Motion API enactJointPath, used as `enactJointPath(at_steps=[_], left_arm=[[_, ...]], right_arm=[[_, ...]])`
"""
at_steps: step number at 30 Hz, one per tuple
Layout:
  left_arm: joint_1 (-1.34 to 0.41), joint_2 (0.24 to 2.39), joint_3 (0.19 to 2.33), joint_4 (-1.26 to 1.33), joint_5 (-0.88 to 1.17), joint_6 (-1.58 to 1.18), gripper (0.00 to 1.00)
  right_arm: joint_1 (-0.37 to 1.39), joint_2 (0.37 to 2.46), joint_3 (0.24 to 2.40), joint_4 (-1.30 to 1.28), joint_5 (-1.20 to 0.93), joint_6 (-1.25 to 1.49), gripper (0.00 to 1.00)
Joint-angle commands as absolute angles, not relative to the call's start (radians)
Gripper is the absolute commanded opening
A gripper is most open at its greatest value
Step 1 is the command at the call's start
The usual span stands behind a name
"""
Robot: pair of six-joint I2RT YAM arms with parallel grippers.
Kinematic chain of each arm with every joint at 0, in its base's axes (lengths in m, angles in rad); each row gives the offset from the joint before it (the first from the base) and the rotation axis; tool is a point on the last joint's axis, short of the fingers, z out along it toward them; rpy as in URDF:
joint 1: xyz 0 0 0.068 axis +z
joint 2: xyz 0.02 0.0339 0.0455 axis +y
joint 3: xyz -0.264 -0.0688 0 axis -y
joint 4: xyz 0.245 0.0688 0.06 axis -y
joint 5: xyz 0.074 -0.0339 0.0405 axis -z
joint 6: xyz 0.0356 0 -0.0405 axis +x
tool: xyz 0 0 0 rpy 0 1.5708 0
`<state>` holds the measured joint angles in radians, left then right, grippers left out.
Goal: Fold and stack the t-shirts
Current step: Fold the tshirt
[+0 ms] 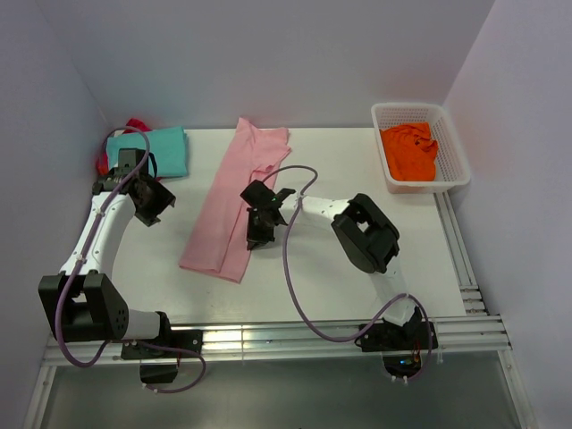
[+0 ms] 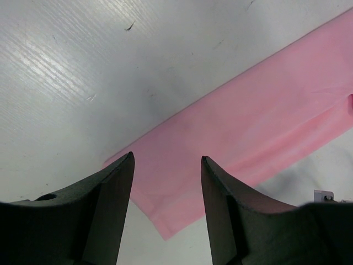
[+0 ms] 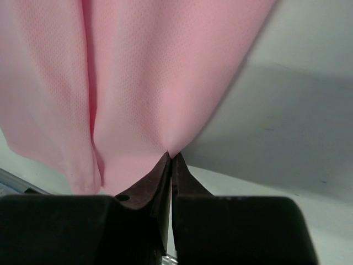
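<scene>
Only a sliver of the red cloth t-shirt [image 1: 134, 124] shows at the edge of the folded teal cloth t-shirt [image 1: 166, 150], at 10 o'clock. The light pink cloth t-shirt [image 1: 234, 201], a long strip on the white surface [image 1: 349, 170], runs 1 to 7 o'clock. The right claw [image 3: 171, 156] pinches its edge; the left claw [image 2: 167, 160] gapes empty.
</scene>
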<state>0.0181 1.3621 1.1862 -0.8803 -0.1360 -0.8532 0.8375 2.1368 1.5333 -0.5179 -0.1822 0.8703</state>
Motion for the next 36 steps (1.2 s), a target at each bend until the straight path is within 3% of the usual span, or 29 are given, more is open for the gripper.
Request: enactJointPath(at_steps=[1,8,17,19,21,22,26,31,36], left_arm=[[0.017,1.351,1.183,-0.861,-0.143,-0.83,0.57],[0.015,1.351,1.149,-0.816,-0.1,-0.813,0.57],[0.008,1.338,1.071,-0.724,0.008,-0.799,0.57],[-0.046,1.336,1.062,-0.718,0.017,-0.792,0.58],[-0.077,1.333,1.051,-0.713,0.02,-0.785,0.6],[-0.109,1.33,1.045,-0.715,0.02,-0.785,0.6],[-0.21,1.267,0.983,-0.698,0.008,-0.813,0.6],[-0.363,1.171,0.835,-0.67,0.005,-0.908,0.59],[-0.452,1.103,0.714,-0.646,-0.028,-0.972,0.58]], right_arm=[[0.793,2.097,1.438,-0.574,-0.075,0.857,0.03],[0.717,1.952,1.228,-0.555,-0.029,0.859,0.0],[0.701,1.879,1.152,-0.552,-0.024,0.85,0.02],[0.703,1.882,1.17,-0.587,-0.015,0.845,0.26],[0.703,1.87,1.203,-0.615,-0.002,0.842,0.58],[0.703,1.861,1.213,-0.647,0.026,0.842,0.65],[0.703,1.755,1.242,-0.718,0.084,0.839,0.72],[0.703,1.622,1.203,-0.769,0.078,0.847,0.72],[0.704,1.482,1.028,-0.723,0.005,0.877,0.67]])
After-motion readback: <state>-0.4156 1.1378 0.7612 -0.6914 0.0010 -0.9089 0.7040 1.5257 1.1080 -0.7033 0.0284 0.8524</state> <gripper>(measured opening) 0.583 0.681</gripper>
